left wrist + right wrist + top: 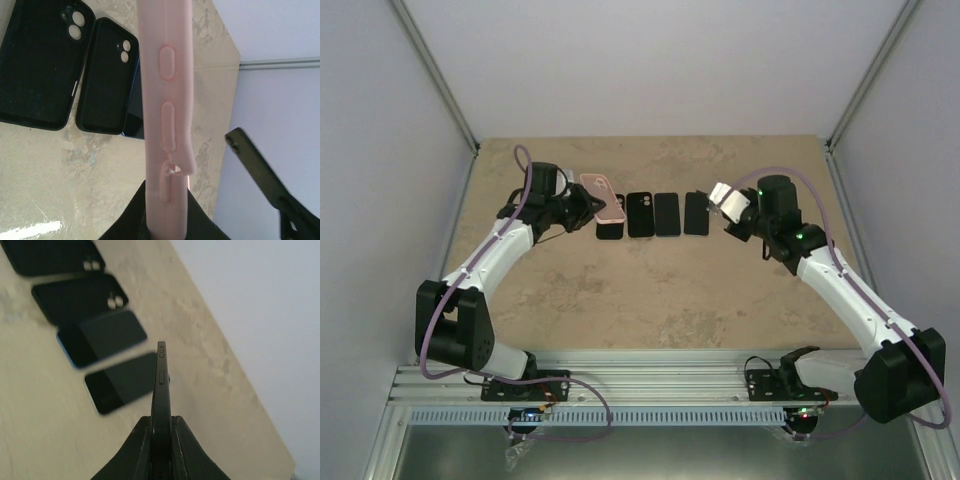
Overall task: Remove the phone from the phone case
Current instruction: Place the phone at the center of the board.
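Phone (161,375) and pink case (603,192) are in separate grips, well apart, one toward each side of the table (650,300). From where I stand, the left gripper (585,203) is up at the far left of the stone-patterned top. Its jaws are shut tight on one end of the pink case, which juts toward the middle and hangs over the leftmost item of a row. The left wrist camera sees that case edge-on, its moulded side buttons facing the lens and the dark fingers (200,225) closing on it at the bottom of the view.

Over on the right, the right gripper (712,200) is raised at the other end of the row. Its own camera shows the jaws pinched on the slim dark phone, which is held on edge with its side buttons toward the lens and sticks straight out from between the fingers (137,445). I cannot see its front or back from here.

Below the two grippers, four dark things lie side by side on the table. Toward the left are two black cases (640,215) with camera cut-outs, then a blue-edged phone (667,214), then another dark phone (696,213) nearest the right gripper.
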Action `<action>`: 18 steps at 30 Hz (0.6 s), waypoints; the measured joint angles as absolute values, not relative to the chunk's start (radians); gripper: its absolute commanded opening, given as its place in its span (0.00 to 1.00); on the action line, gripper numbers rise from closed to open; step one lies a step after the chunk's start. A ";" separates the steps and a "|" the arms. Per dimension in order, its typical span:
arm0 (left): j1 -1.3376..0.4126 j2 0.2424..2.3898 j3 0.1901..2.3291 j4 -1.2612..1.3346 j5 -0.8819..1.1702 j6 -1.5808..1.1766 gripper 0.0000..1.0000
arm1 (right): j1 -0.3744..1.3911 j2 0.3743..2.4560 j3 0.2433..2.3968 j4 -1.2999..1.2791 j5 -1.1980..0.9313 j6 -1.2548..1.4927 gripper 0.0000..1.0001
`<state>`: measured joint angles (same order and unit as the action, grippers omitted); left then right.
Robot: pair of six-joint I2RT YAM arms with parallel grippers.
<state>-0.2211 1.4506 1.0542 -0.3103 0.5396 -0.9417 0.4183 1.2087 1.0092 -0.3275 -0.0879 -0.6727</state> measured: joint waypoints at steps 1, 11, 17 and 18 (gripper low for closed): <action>-0.220 1.451 1.056 -0.310 0.540 -0.942 0.00 | 0.390 1.201 0.976 -0.322 -0.101 -0.694 0.00; -0.219 1.451 1.057 -0.308 0.540 -0.942 0.00 | 0.245 1.211 0.780 -0.187 -0.127 -0.911 0.01; -0.215 1.451 1.057 -0.308 0.540 -0.942 0.00 | 0.245 1.283 0.711 -0.031 -0.106 -1.038 0.01; -0.213 1.451 1.057 -0.308 0.540 -0.942 0.00 | 0.245 1.299 0.707 -0.009 -0.099 -1.055 0.01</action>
